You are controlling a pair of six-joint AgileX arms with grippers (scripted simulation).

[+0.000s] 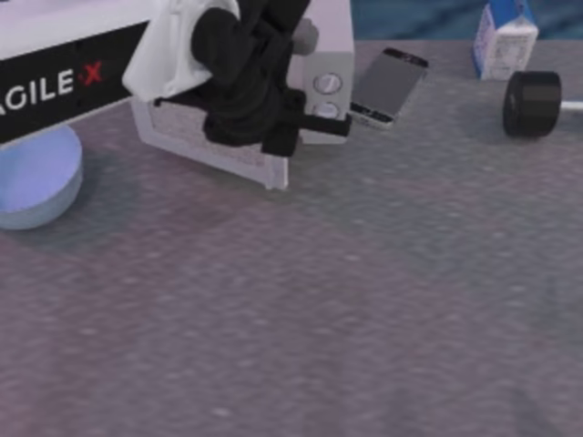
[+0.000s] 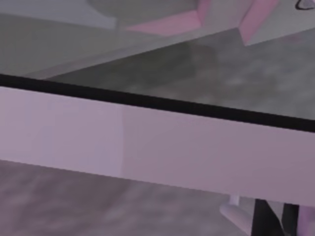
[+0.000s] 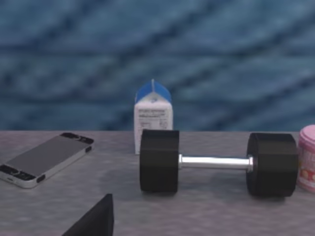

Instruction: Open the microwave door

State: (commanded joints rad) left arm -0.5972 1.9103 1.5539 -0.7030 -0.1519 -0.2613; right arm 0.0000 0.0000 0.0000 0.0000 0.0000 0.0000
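While the left claw (image 1: 305, 127) hangs at the free edge of the microwave door (image 1: 214, 150), which stands swung partly outward from the microwave (image 1: 330, 45) at the counter's (image 1: 319, 309) far left, its grip cannot be told.

The top view looks down on the table (image 1: 319, 309) from above. The left arm (image 1: 100, 64) crosses its upper left and hides much of the microwave (image 1: 328, 55). The left wrist view sits very close to a pale flat panel edge (image 2: 157, 142), probably the microwave door. The right wrist view looks low and level across the table toward the blue backdrop. It shares the phone (image 3: 47, 160), milk carton (image 3: 153, 115) and dumbbell (image 3: 216, 162) with the top view.
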